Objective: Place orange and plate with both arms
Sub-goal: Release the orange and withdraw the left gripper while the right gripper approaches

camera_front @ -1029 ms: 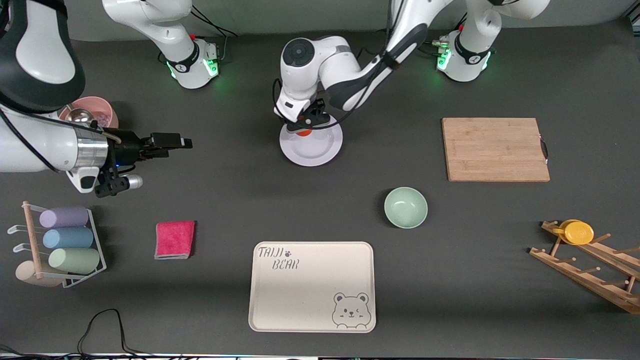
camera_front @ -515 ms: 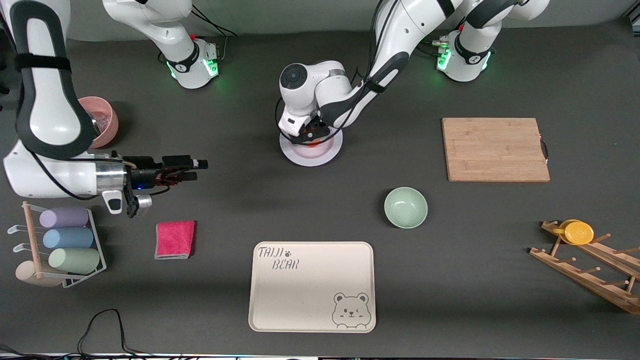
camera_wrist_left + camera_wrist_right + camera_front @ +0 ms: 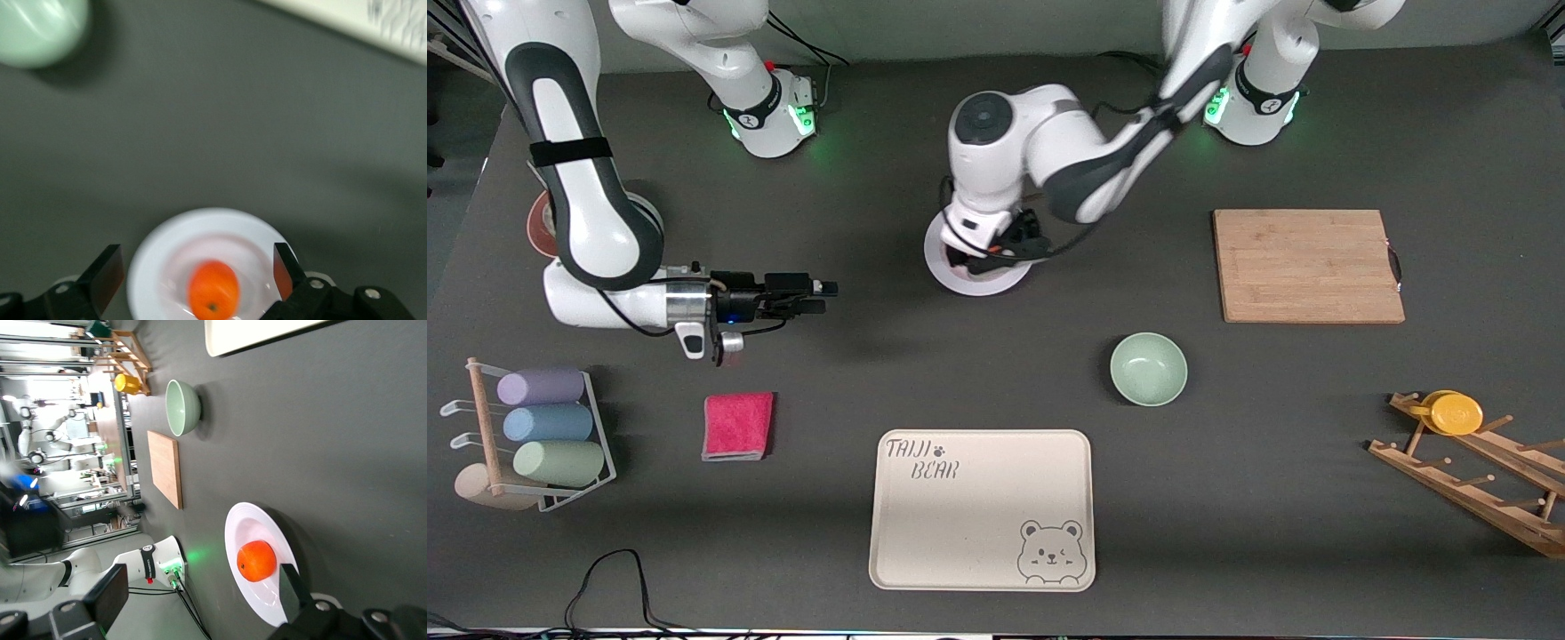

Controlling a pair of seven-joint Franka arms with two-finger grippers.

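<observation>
The orange (image 3: 213,290) lies on the white plate (image 3: 153,267), free of any fingers. My left gripper (image 3: 195,267) is open well above the plate, one finger on each side of the orange. In the front view the left gripper (image 3: 996,252) covers most of the plate (image 3: 969,280) and hides the orange. My right gripper (image 3: 823,293) is open and empty, well above the table toward the right arm's end from the plate, and points at it. The right wrist view shows the right gripper (image 3: 200,590), the orange (image 3: 257,560) and the plate (image 3: 240,520).
A pale green bowl (image 3: 1148,368) and a wooden cutting board (image 3: 1307,265) lie toward the left arm's end. The cream bear tray (image 3: 983,509) is nearer the camera. A pink cloth (image 3: 737,426), a cup rack (image 3: 534,436) and a wooden rack with a yellow cup (image 3: 1458,413) stand nearby.
My left gripper let the orange go on the plate, opened and rose. My right arm swung lower and moved its gripper toward the plate.
</observation>
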